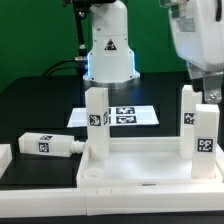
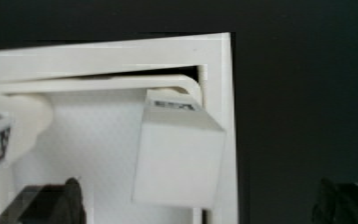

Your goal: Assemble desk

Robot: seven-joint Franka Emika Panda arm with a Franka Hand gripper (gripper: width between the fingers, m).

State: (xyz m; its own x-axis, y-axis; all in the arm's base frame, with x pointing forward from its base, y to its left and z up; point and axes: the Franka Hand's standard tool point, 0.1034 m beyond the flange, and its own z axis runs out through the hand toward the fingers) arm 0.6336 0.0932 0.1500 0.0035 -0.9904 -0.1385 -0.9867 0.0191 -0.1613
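Observation:
The white desk top (image 1: 140, 165) lies flat at the front with its raised rim up. One leg (image 1: 95, 120) stands in its far corner at the exterior view's left. Two tagged legs (image 1: 205, 135) stand at the exterior view's right. A loose leg (image 1: 50, 145) lies on the table at the left. My gripper (image 1: 210, 93) hangs just above the right legs. In the wrist view my gripper (image 2: 202, 208) is open, its dark fingers (image 2: 51, 205) wide apart either side of a standing leg (image 2: 179, 150) at the desk top's (image 2: 87, 110) corner, not touching it.
The marker board (image 1: 118, 115) lies behind the desk top, in front of the robot base (image 1: 108, 55). A long white border bar (image 1: 110, 203) runs along the front, and another piece (image 1: 5, 160) sits at the left edge. An open round socket (image 1: 90, 173) shows in the desk top's near left corner.

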